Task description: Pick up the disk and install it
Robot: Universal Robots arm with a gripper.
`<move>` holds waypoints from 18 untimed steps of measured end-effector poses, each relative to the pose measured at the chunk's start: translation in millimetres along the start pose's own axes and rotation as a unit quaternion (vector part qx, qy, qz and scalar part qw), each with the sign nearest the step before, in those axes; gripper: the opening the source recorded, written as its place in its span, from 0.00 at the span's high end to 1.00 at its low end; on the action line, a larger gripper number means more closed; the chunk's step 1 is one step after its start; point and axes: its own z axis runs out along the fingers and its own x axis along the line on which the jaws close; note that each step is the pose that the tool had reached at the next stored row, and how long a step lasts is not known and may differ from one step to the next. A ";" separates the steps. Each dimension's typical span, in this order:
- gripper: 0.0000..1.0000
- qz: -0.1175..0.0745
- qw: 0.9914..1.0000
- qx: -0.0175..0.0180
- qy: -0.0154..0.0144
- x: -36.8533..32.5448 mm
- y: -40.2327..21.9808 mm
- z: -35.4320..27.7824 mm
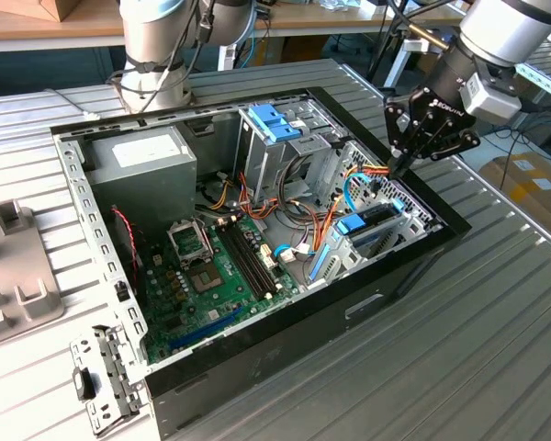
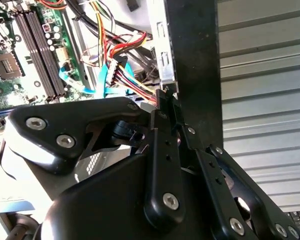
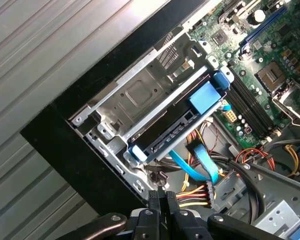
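The disk (image 1: 371, 226), a flat dark drive in a bright blue carrier with a blue end tab, lies in the metal drive bay at the corner of the open computer case on the exterior view's right. In the first wrist view the disk (image 3: 166, 134) sits level in the bay, its blue tab toward the motherboard. My gripper (image 1: 398, 169) hangs just above the bay's far end, at the bundle of coloured cables (image 3: 200, 187). Both wrist views show the gripper (image 3: 162, 194) (image 2: 166, 96) shut, fingers closed on the coloured cables.
The black case (image 1: 367, 303) lies open on a ribbed metal table (image 1: 477, 367). Inside are a grey power-supply box (image 1: 145, 167), the green motherboard (image 1: 211, 276) and a drive cage with light-blue latches (image 1: 275, 124). A metal bracket (image 1: 101, 378) and grey plastic part (image 1: 14, 266) lie outside, on the exterior view's left.
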 end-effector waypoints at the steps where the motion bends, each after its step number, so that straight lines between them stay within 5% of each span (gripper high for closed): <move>1: 0.83 0.000 1.000 0.000 0.000 -0.2 1.2 0.0; 18: 0.83 0.002 1.000 0.000 0.000 -0.9 19.5 2.1</move>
